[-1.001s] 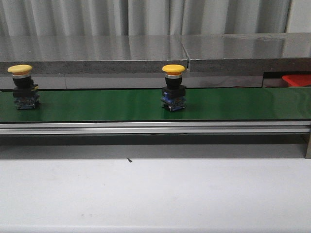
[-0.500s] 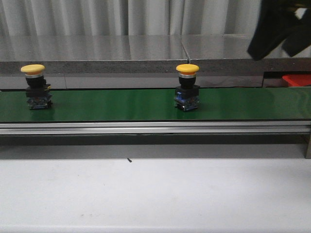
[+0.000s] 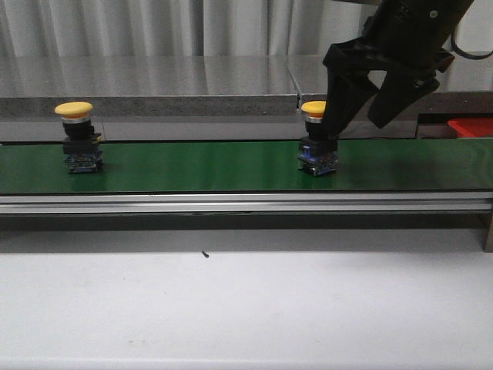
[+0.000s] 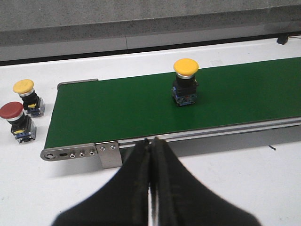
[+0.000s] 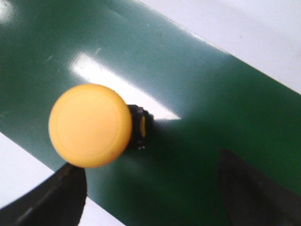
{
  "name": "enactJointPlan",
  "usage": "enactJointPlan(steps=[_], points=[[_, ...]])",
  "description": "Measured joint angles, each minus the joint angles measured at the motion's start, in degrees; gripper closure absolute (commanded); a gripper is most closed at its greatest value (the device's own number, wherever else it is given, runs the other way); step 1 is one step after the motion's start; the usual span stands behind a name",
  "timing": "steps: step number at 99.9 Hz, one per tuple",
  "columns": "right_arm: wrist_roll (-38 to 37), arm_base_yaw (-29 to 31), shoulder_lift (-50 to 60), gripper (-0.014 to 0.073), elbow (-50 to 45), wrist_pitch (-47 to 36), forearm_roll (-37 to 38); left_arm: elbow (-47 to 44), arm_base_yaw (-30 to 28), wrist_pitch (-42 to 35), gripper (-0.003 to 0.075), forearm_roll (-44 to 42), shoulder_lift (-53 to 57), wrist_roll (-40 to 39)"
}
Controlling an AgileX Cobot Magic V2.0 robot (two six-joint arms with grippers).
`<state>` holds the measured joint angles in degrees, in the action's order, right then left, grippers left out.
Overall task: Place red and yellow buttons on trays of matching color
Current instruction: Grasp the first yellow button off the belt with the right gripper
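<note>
The right pincer point(image 3: 362, 123) hangs with its two black fingers spread wide just above a green conveyor belt point(image 3: 192, 166), gripping nothing. A yellow-capped button point(image 3: 316, 139) stands upright on the belt at the pincer's left finger point(image 3: 339, 96), which partly covers the button's right side in the front view; whether the finger touches it cannot be told. In the right wrist view the yellow cap point(image 5: 90, 125) sits off-centre, close beside one finger point(image 5: 56, 200), with the other finger point(image 5: 256, 193) well apart across the gap.

A second yellow button point(image 3: 77, 137) stands upright far to the pincer's left on the same belt. To the pincer's right and a little behind the belt, a sliver of the red tray point(image 3: 471, 126) shows at the frame edge; no yellow tray is seen.

The left pincer point(image 4: 151, 188) is closed, its dark fingers pressed together with nothing between them. It hovers over the white surface point(image 4: 225, 179) on the near side of the belt's metal end bracket point(image 4: 77, 153). Beyond it, the second yellow button point(image 4: 185, 81) stands on the belt. Off the belt's end, a further yellow button point(image 4: 28, 96) and a red button point(image 4: 16, 121) rest just beside each other on the surface, well apart from both pincers.
</note>
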<state>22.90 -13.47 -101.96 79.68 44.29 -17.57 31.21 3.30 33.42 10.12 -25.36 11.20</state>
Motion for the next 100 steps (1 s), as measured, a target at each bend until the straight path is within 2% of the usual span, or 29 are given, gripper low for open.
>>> enactJointPlan(steps=[42, 49, 68, 75, 100], points=[[0.11, -0.35, -0.2, 0.0033, 0.09, -0.47, 0.12, 0.0, 0.0, 0.04, 0.0739, 0.0, 0.0, 0.0], [0.11, -0.35, -0.2, 0.0082, 0.09, -1.3, 0.23, 0.0, 0.0, 0.04, 0.0739, 0.0, 0.0, 0.0], [0.11, -0.35, -0.2, 0.0312, 0.09, -2.5, 1.35, 0.0, 0.0, 0.04, 0.0739, 0.0, 0.0, 0.0], [0.11, -0.35, -0.2, 0.0364, 0.09, -2.4, 1.63, 0.0, 0.0, 0.04, 0.0739, 0.0, 0.0, 0.0], [-0.23, 0.56, 0.25, 0.0377, 0.9, -0.22, 2.12, 0.0, 0.0, 0.04, 0.0739, 0.0, 0.0, 0.0]])
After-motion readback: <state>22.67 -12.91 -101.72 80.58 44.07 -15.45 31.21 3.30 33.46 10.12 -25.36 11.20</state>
